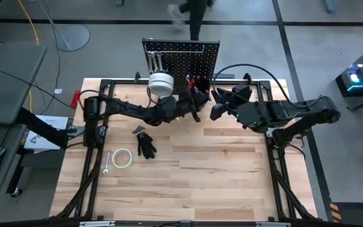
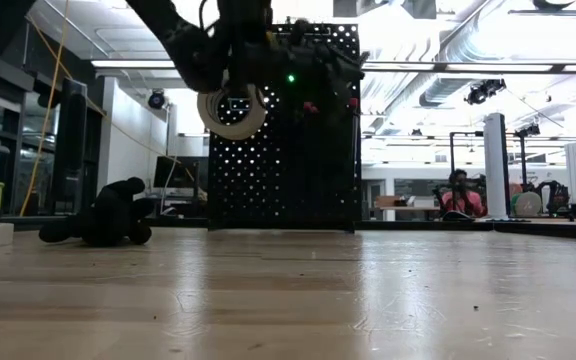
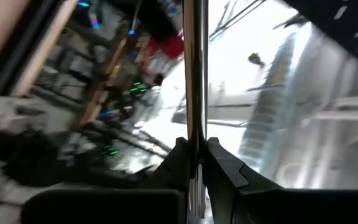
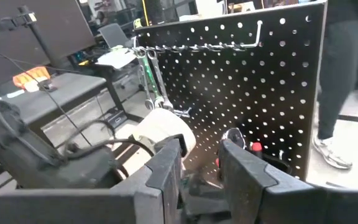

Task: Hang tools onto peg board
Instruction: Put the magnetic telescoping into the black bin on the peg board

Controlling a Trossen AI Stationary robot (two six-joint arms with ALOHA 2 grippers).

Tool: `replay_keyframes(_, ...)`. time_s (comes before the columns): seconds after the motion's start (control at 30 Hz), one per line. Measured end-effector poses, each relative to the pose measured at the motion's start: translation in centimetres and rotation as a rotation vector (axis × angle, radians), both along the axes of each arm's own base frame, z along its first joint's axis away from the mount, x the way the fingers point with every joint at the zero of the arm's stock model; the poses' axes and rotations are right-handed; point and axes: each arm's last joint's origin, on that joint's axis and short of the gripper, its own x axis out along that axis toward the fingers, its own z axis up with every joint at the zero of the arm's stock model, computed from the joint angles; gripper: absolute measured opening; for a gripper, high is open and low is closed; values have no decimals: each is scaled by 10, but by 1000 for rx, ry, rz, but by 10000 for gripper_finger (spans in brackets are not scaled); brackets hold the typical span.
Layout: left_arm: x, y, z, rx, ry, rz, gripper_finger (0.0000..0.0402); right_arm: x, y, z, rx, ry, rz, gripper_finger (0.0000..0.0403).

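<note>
Hung already on upright black perforated peg board (image 1: pixel 181 63): silver wrenches (image 4: pixel 151 78), white tape roll (image 1: pixel 160 83); left gripper (image 3: pixel 193 163) clenched on slim metal shaft (image 3: pixel 194 68); right gripper (image 4: pixel 201 165) jaws part-open, whether empty hard to tell; left on near-left table: black glove (image 1: pixel 146 145), second white tape ring (image 1: pixel 121 158), small wrench (image 1: pixel 106 162).

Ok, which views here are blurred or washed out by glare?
Left wrist view: background smeared, bright glare at right, only the slim metal shaft between the left gripper reads clearly. Low view: ceiling lights blow out, peg board backlit. High and right wrist views: clear.

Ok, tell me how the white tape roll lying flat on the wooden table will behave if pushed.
The flat white tape roll will probably slide rather than roll, since it lies on its side. It looks thin and hollow, so likely light. The silver wrench beside it may get nudged.
</note>
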Motion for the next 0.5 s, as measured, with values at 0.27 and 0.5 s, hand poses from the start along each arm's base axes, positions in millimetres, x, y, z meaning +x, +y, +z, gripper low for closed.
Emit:
replay_keyframes(0.27, 9, 9, -4, -44, -121, 124, 32, 1, 0, 2, 9, -23, 3, 103)
replay_keyframes(0.5, 16, 6, 15, 9, -161, 109, 79, 2, 1, 5, 20, -68, 4, 103)
